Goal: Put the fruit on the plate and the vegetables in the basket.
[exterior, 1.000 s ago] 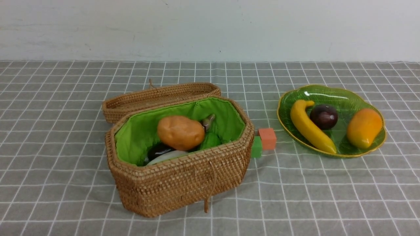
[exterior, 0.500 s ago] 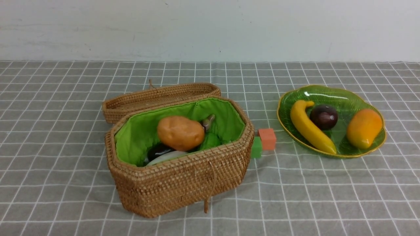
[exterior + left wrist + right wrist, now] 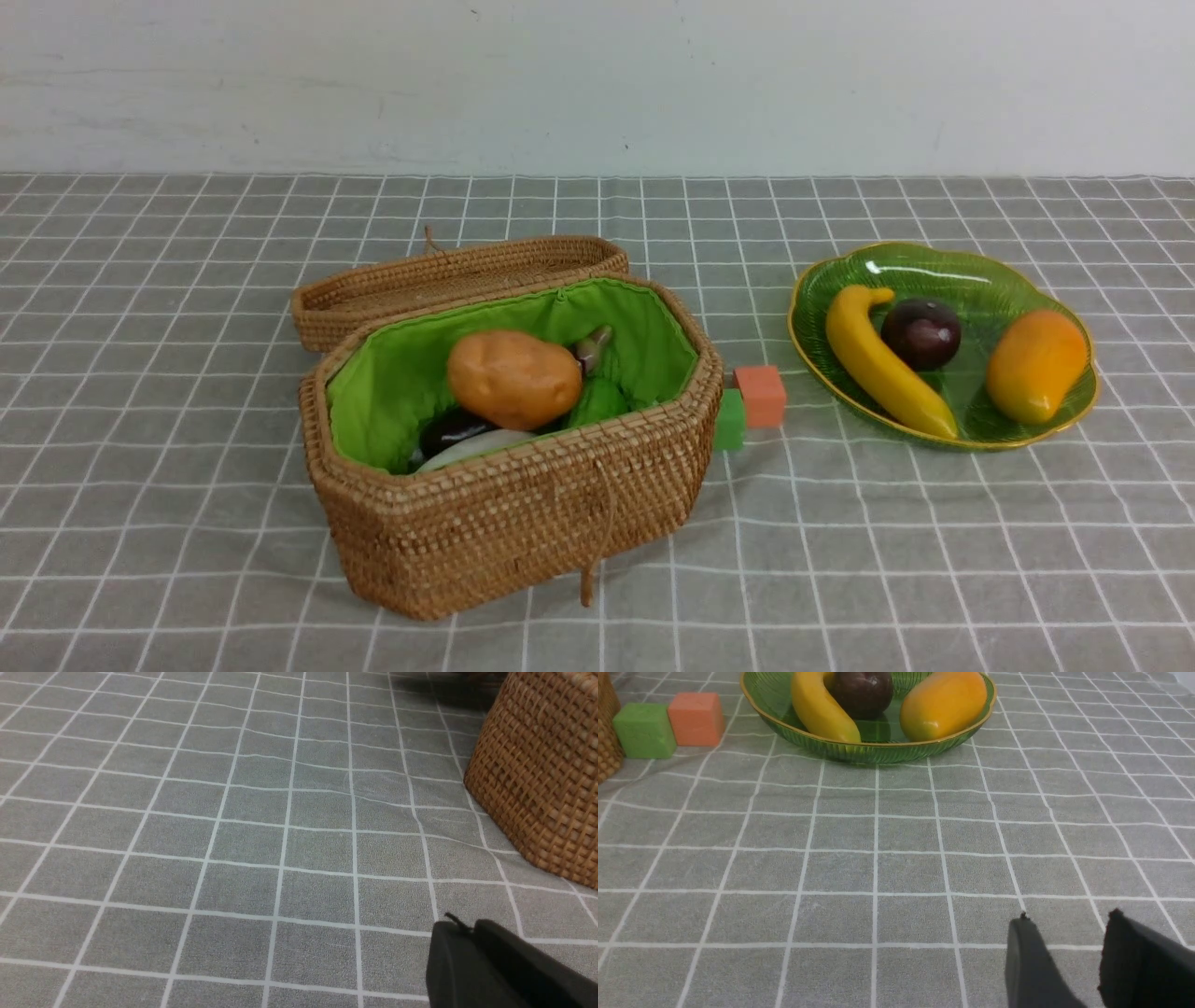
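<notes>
The banana [image 3: 885,367], plum [image 3: 921,332] and mango [image 3: 1036,365] are seen lying on the plate [image 3: 934,263], while the potato [image 3: 513,378], cucumber [image 3: 598,401], eggplant [image 3: 453,430] and radish [image 3: 471,446] are piled in the basket [image 3: 523,523], so the sorting is judged complete. The left gripper [image 3: 469,928] is kept low beside the basket, jaws closed on nothing; the right gripper [image 3: 1064,933] is held before the plate, jaws parted and empty. The bench is covered by a grey checked cloth [image 3: 187,373]; a plain white wall [image 3: 597,84] is seen behind.

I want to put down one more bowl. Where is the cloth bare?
Bare: the grey checked tablecloth in front of the green glass plate, and all left of the woven wicker basket. Crowded: the gap between them, taken by the green cube and orange cube.
</notes>
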Robot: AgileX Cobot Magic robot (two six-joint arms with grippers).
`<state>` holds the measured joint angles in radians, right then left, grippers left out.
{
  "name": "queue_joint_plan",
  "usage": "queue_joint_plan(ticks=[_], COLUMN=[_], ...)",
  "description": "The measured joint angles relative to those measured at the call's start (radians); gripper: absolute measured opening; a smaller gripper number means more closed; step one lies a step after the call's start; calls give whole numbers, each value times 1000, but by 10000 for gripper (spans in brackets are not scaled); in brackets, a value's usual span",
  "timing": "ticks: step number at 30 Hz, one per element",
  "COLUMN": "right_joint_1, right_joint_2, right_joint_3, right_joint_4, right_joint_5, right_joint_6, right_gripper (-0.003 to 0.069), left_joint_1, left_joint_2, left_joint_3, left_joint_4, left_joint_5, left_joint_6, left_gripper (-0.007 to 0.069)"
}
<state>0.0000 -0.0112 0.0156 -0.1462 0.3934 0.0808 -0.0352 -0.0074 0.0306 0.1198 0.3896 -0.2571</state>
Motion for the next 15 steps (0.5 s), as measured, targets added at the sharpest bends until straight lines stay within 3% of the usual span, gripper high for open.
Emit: queue_joint_plan(ticks=[15], right_joint_1=[0], right_joint_2=[0], right_joint_3=[0], right_joint_4=[0], right_joint_5=[0], right_joint_6=[0], right_gripper=[240], left_joint_1=[0], left_joint_2=[0], left_joint_3=[0], left_joint_4=[0], left_joint_5=[0], left_joint_6=[0], left_gripper=[50])
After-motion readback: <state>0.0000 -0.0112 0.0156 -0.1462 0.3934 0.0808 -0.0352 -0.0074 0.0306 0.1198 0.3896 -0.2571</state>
